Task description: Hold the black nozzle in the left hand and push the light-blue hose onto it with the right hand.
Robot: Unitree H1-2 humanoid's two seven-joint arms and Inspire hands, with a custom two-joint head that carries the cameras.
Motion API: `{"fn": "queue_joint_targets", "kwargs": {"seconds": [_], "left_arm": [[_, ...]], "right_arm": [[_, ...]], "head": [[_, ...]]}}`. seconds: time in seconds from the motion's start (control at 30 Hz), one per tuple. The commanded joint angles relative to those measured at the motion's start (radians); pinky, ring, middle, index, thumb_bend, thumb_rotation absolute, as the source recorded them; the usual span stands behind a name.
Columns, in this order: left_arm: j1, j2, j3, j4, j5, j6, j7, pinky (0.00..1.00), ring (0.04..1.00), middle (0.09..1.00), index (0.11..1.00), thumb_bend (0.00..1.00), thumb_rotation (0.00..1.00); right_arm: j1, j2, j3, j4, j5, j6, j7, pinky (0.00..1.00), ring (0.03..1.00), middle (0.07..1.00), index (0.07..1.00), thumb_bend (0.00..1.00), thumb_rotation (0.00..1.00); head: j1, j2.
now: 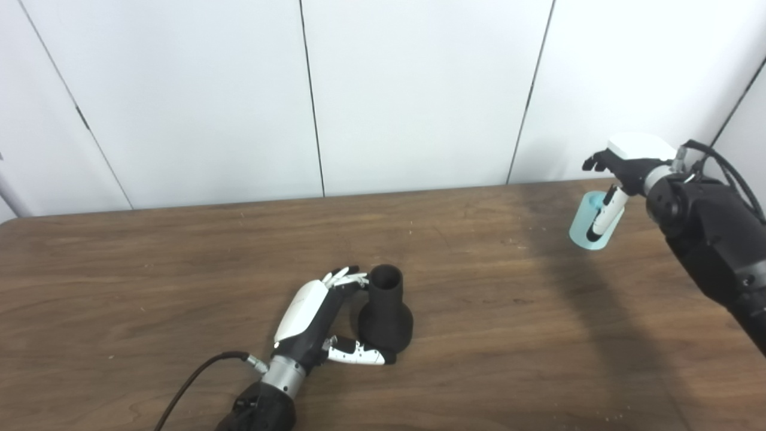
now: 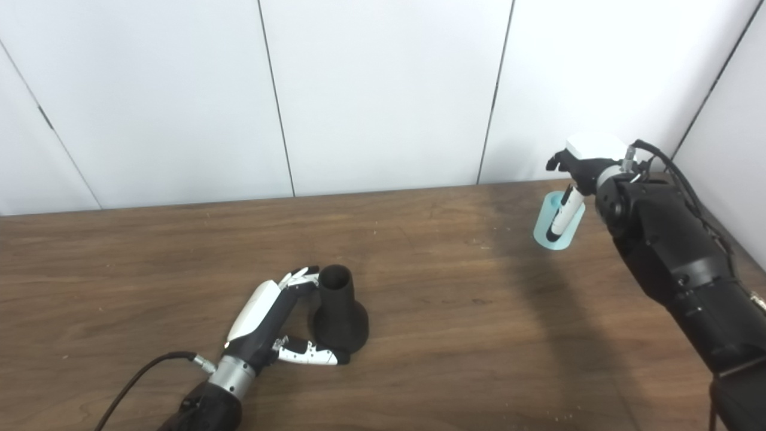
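Left hand [image 1: 311, 323] low on the wooden table [image 1: 479, 311], fingers [image 1: 344, 278] curled toward the neck of the black nozzle [image 1: 386, 311], thumb stretched under its flared base; touching or just beside, cannot tell, so no firm grip seen. Nozzle upright, open mouth up, directly right of those fingers. Right hand [image 1: 622, 164] raised at the far right, fingers open above the top of the light-blue hose [image 1: 589, 230], thumb pressed down its front. Hose standing just beneath those fingers, well apart from the nozzle.

Lab: bare white panels [image 1: 419, 90], wooden table [image 1: 479, 335]
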Motion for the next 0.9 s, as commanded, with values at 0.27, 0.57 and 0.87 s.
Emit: {"fn": "queue_joint_targets", "kwargs": {"seconds": [0.27,0.57,0.87], "left_arm": [[0.051,-0.003,-0.021,0.048,0.037,0.027,-0.026,1.00,0.942,0.806,0.484,0.52,0.07],[0.051,-0.005,-0.021,0.049,0.034,0.024,-0.024,1.00,0.942,0.806,0.484,0.52,0.07],[0.048,-0.006,-0.021,0.052,0.034,0.024,-0.024,1.00,0.942,0.806,0.484,0.52,0.07]], "right_arm": [[-0.049,-0.020,0.006,0.005,-0.023,-0.038,-0.055,0.61,0.776,0.819,0.789,1.00,0.16],[-0.066,-0.025,0.017,0.048,-0.031,-0.063,-0.060,0.60,0.761,0.806,0.788,1.00,0.16],[-0.067,-0.013,-0.001,0.046,-0.013,-0.047,-0.054,0.61,0.767,0.810,0.764,1.00,0.14]], "head": [[0.001,0.000],[0.002,0.003],[0.005,0.004]]}}
